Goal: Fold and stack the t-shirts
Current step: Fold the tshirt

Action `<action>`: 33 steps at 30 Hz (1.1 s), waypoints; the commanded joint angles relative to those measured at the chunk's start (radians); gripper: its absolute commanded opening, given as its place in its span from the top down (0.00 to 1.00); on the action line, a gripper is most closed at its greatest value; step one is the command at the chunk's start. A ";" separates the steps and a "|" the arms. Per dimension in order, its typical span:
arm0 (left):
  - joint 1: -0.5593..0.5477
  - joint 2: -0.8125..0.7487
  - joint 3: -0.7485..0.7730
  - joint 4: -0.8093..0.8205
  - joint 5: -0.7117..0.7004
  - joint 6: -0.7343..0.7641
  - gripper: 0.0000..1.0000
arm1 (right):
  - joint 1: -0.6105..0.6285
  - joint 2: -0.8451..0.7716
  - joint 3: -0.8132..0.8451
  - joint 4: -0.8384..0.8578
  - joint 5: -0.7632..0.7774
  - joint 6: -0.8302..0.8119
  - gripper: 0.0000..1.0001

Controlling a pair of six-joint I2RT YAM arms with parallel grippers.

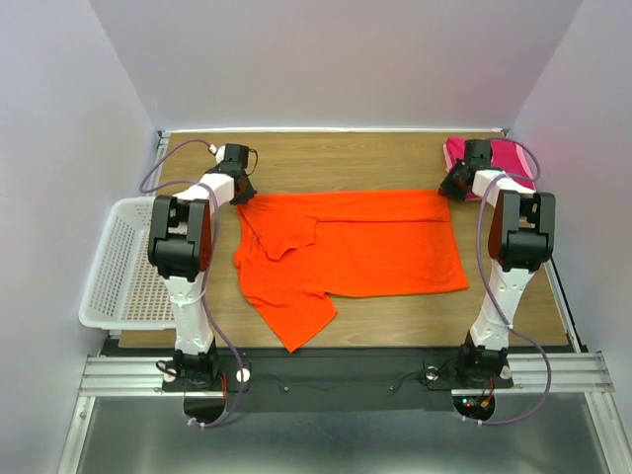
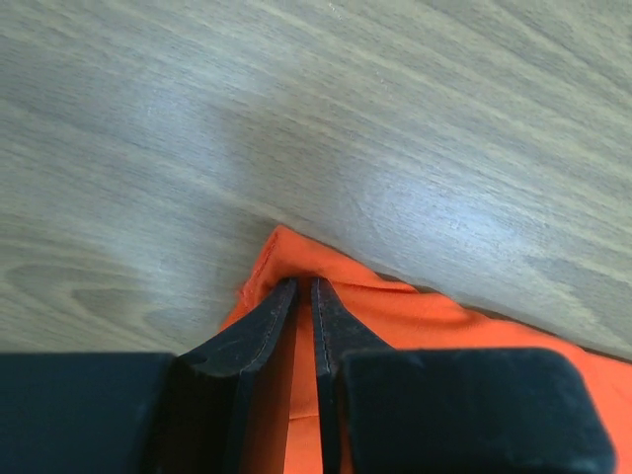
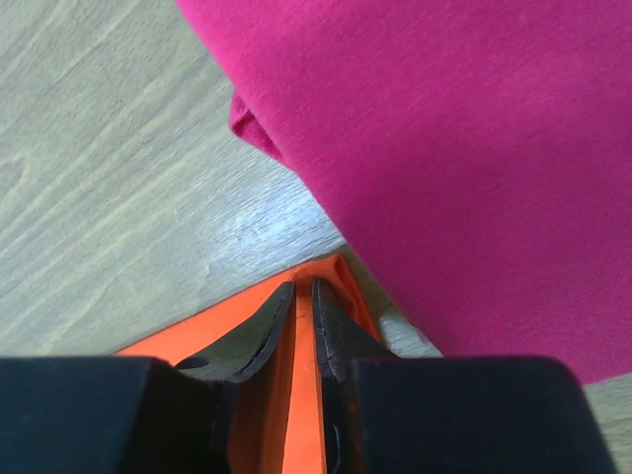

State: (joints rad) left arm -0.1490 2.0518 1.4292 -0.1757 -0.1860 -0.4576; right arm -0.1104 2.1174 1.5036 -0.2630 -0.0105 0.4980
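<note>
Left tool (image 2: 301, 296) pinches the bright orange cloth t-shirt (image 1: 375, 247) by its upper-left corner; right tool (image 3: 303, 296) pinches the upper-right corner, beside the magenta-pink cloth t-shirt (image 1: 511, 156).

Up close, we lose most of the orange shirt (image 2: 444, 326) behind the left fingers (image 2: 259, 331) and right fingers (image 3: 259, 331), and the magenta shirt (image 3: 474, 148) runs off the frame. From above, the wrists cover those fingers, the right one masks part of the magenta shirt, and the left arm (image 1: 183, 237) overlaps the basket (image 1: 117, 259).
</note>
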 commanded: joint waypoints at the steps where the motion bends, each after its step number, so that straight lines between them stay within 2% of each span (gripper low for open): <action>1: 0.022 0.041 0.059 -0.038 -0.026 0.010 0.76 | -0.026 0.029 0.026 -0.004 0.096 -0.012 0.82; 5: 0.014 0.041 0.096 -0.042 0.025 0.014 0.71 | -0.022 0.023 0.069 -0.007 0.015 -0.055 0.82; 8: 0.005 -0.001 0.099 -0.044 0.029 0.020 0.63 | -0.005 -0.023 0.067 -0.012 -0.028 -0.078 0.81; 10: -0.004 -0.051 0.094 -0.044 0.037 0.027 0.54 | 0.009 -0.075 0.060 -0.015 -0.045 -0.098 0.80; 15: -0.052 -0.224 0.030 -0.065 0.030 0.033 0.41 | 0.086 -0.204 0.018 -0.024 -0.129 -0.092 0.65; 18: -0.089 -0.355 -0.041 -0.079 -0.003 0.028 0.39 | 0.162 -0.261 -0.017 -0.025 -0.161 -0.073 0.62; 24: -0.191 -0.600 -0.326 -0.096 -0.015 -0.051 0.41 | 0.354 -0.324 -0.092 -0.010 -0.275 0.010 0.61; 27: -0.227 -0.671 -0.511 -0.081 -0.001 -0.117 0.42 | 0.457 -0.294 -0.114 0.051 -0.324 0.071 0.62; 33: -0.264 -0.710 -0.657 -0.006 0.030 -0.173 0.42 | 0.613 -0.212 -0.125 0.116 -0.321 0.142 0.62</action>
State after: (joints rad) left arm -0.3969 1.3670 0.8181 -0.2344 -0.1555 -0.5697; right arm 0.4427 1.8629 1.3899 -0.2344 -0.3130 0.5701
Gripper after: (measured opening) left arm 0.582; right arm 0.382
